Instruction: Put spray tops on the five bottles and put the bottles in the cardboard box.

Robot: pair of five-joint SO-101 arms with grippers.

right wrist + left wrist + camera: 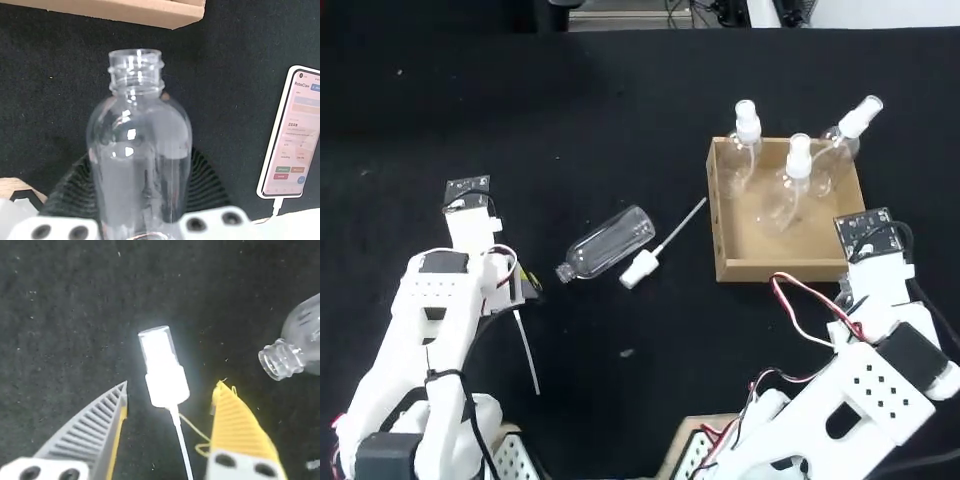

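My left gripper [172, 387] is open over the black table, its fingers on either side of a white spray top [163, 374] without touching it. That top's thin tube [528, 352] trails out near the arm. A clear uncapped bottle [609, 242] lies on its side mid-table, its open neck [280, 358] close to my left gripper. A second spray top [642, 267] lies beside it. My right gripper [140, 175] is shut on another clear uncapped bottle [139, 145], just in front of the cardboard box [722, 215]. In the box stand three bottles [796, 178] with spray tops on.
A phone [294, 134] with a lit screen lies on the table beside my right gripper. The box's near wall [125, 12] is just beyond the held bottle. My right arm [880, 300] stands close to the box's front right corner.
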